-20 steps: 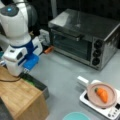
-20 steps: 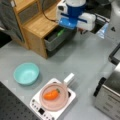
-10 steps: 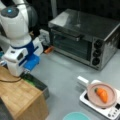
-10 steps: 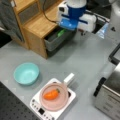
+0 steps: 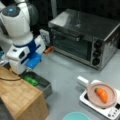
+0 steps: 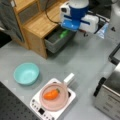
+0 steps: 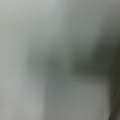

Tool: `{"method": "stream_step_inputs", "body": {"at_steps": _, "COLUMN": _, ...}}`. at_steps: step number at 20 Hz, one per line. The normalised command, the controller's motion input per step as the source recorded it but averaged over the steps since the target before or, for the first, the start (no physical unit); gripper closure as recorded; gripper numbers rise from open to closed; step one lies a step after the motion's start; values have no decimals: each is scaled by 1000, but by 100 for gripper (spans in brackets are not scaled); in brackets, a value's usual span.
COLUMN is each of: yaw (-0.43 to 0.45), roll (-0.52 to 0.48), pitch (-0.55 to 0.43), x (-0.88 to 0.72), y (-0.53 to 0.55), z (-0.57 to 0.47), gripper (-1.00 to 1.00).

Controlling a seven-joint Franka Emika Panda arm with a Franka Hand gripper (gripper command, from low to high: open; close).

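Observation:
In both front views my gripper point(image 5: 29, 67) point(image 6: 71, 26) hangs on the white and blue wrist, right over the open grey drawer point(image 5: 44, 85) point(image 6: 55, 42) of the wooden cabinet point(image 5: 17, 97) point(image 6: 37, 22). A green object point(image 5: 31, 80) point(image 6: 64, 33) lies in the drawer, just under the gripper. The wrist body hides the fingertips. The wrist view gives only a grey blur, very close to some surface.
A toaster oven point(image 5: 85, 37) point(image 6: 110, 95) stands on the grey counter. A pink pan point(image 5: 110, 100) point(image 6: 61, 100) holding a carrot point(image 5: 101, 94) point(image 6: 51, 94) sits on a white hob point(image 5: 92, 102) point(image 6: 37, 107). A teal bowl point(image 6: 26, 73) point(image 5: 75, 117) rests near the cabinet.

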Motion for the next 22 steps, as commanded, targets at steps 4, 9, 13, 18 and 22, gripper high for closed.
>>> {"method": "stream_step_inputs", "body": {"at_steps": 4, "yaw": -164, "roll": 55, "pitch": -64, "x": -70, "y": 367, "z": -42, "gripper": -100}}
{"method": "stream_step_inputs", "body": {"at_steps": 9, "yaw": -155, "roll": 50, "pitch": -60, "x": -58, "y": 329, "z": -33, "gripper": -100}}
{"method": "stream_step_inputs", "body": {"at_steps": 13, "yaw": -152, "roll": 45, "pitch": -61, "x": -56, "y": 303, "z": -40, "gripper": -100}}
{"method": "stream_step_inputs", "body": {"at_steps": 18, "yaw": -141, "roll": 46, "pitch": -64, "x": -55, "y": 276, "z": -50, "gripper": -100}}
{"method": "stream_step_inputs", "body": {"at_steps": 22, "yaw": -135, "roll": 51, "pitch": -67, "x": -69, "y": 246, "z": -57, "gripper": -100}}
